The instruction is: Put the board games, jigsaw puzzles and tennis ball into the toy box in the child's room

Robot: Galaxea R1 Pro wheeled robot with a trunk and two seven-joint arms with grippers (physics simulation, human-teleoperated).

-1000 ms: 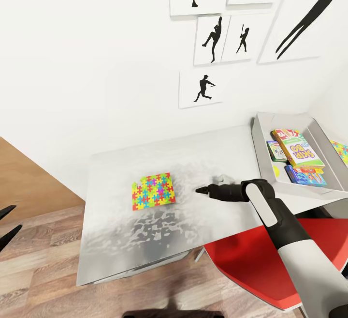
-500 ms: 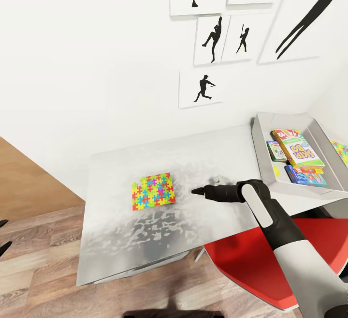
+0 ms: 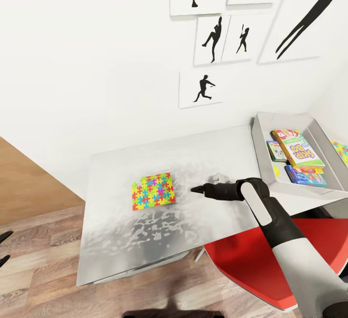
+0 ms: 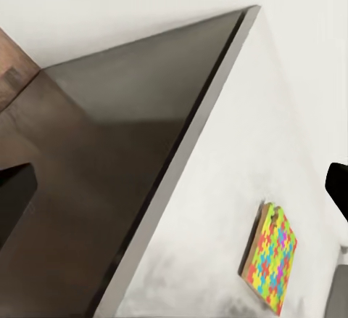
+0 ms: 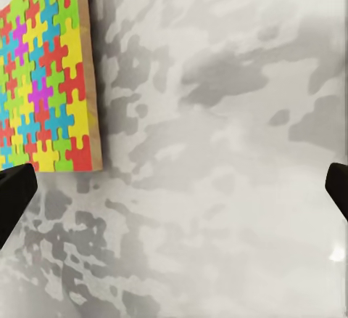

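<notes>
One jigsaw puzzle [image 3: 152, 191] lies flat on the pale grey table [image 3: 145, 160]. My right gripper [image 3: 197, 190] hovers low over the table just right of it, pointing at it. In the right wrist view the gripper [image 5: 174, 191] is open and empty, with the puzzle [image 5: 45, 78] ahead and to one side. The toy box [image 3: 261, 144] at the table's right end holds the SKIP-BO game [image 3: 301, 151], a red-edged box [image 3: 285, 134], a blue box [image 3: 305, 175] and a sliver of the yellow-green ball [image 3: 276, 170]. My left gripper [image 3: 3, 247] hangs open at the view's left edge, over the floor.
A red chair [image 3: 261, 265] stands under my right arm at the table's front right. A second puzzle-patterned corner [image 3: 341, 150] shows at the right edge beside the toy box wall. Black silhouette pictures [image 3: 203, 88] hang on the white wall behind. Wood floor [image 3: 38, 269] lies left of the table.
My right gripper has crept a little left, closer to the puzzle. My left gripper has sunk lower and further out at the left edge.
</notes>
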